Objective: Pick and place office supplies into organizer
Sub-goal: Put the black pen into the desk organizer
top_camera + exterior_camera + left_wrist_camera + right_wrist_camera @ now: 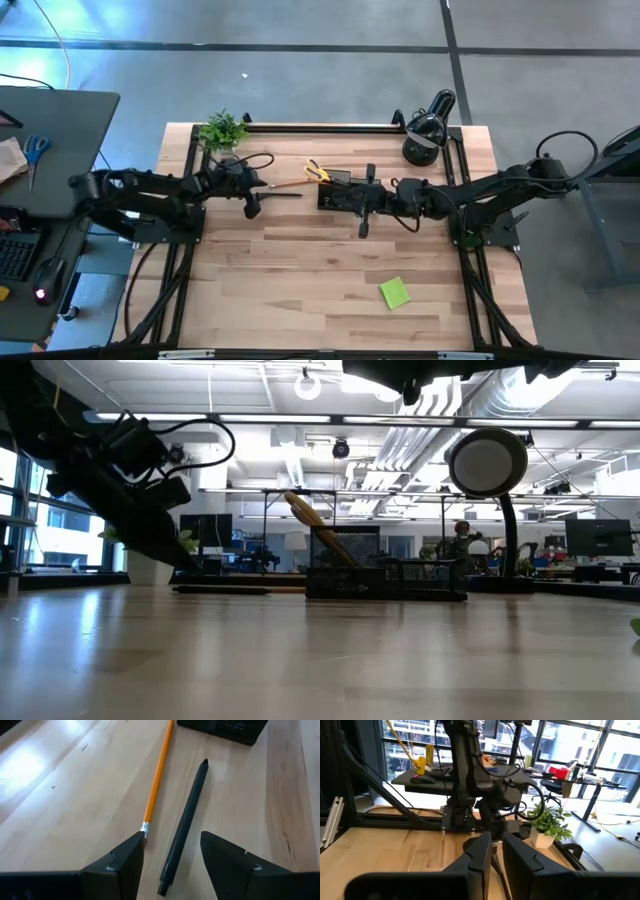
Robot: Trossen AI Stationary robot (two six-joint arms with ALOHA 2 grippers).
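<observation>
Pencils: one orange pencil (pixel 158 775) shows on the bench (pixel 300 270). Beside it lies one black pen (pixel 186 822), the two close but apart. In the high view both run along the 9-to-3 line, from the left end effector (pixel 253 205) toward the organizer (pixel 335 192). In the left wrist view the pen's tip points at the organizer and the pencil's eraser end lies nearest the fingers (pixel 122 865).

One organizer sits near bench centre, toward 12 o'clock. One pair of yellow scissors (pixel 316 171) leans out of it, handles up and tilted toward 10 o'clock. In the low view the handles (pixel 303 510) rise above the organizer's taller mesh section (pixel 345 555).

One green pad (pixel 394 292) lies flat at about 5 o'clock from the organizer, well apart from everything else.

The left end effector is partly open, holding nothing; its fingers straddle the pen's near end, with the pencil's eraser end just beside one finger.

The right end effector (pixel 362 225) hangs over the organizer, fingers narrow with a slim gap between them and nothing gripped.

One lamp (pixel 428 125) stands at the bench's 1 o'clock corner, and one plant (pixel 222 130) at 11 o'clock.
</observation>
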